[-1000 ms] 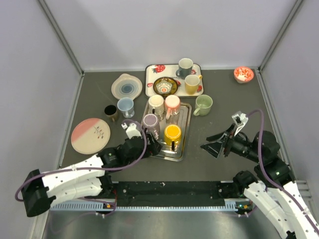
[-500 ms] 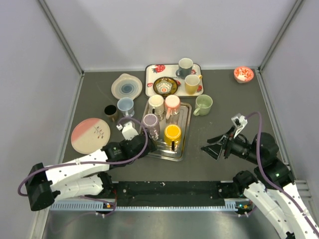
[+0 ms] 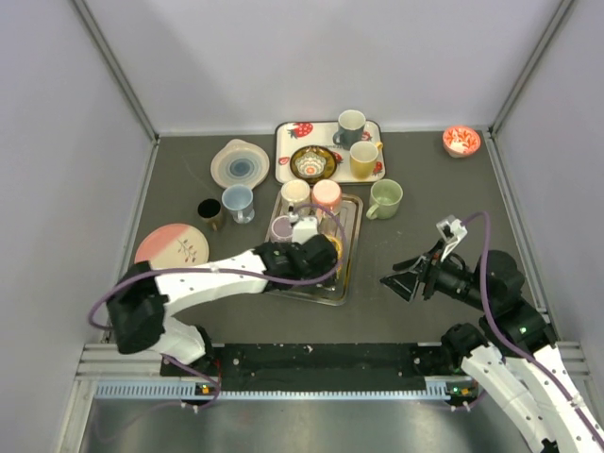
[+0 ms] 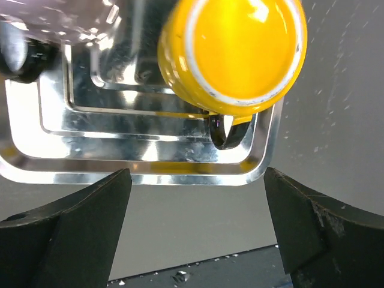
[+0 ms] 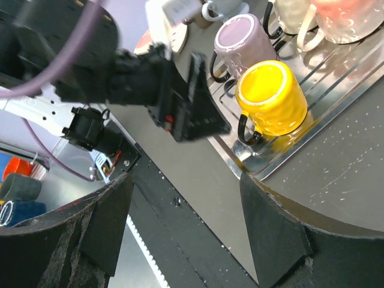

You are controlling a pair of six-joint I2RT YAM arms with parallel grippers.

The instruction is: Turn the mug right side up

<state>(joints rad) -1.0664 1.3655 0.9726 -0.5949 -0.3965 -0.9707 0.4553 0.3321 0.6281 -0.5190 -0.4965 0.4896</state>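
Left wrist cam: yellow mug (image 4: 234,54) sits bottom-up in the near right corner of the metal tray (image 4: 150,174). Its base w/ a pale ring faces the lens, and its far edge is cut off by the frame top. The dark handle points at the tray's near rim. Left gripper (image 4: 195,225) hangs close to the mug w/o touching it. Its fingers are spread wide w/ nothing between them, and only their tips show, in the bottom corners. Top-left of this view is glare plus a dark blob, too blurred to identify.

Top external cam: the left arm's wrist lies over the front of the tray and hides nearly all of the yellow mug. The left jaws can't be read from this view. Right gripper (image 3: 404,274) hovers over bare table (image 3: 425,170) to the right of the tray, well apart from the mug, fingers parted and empty.

Right wrist cam: its own fingers are blurred dark shapes at the bottom corners, apart. The yellow mug is clearly upside down, w/ the left gripper's black fingers just beside it. A lilac mug (image 5: 243,39), also inverted, stands right behind it; can't tell if they touch. Two more mugs at the top edge are cut off, only their lower parts in frame.
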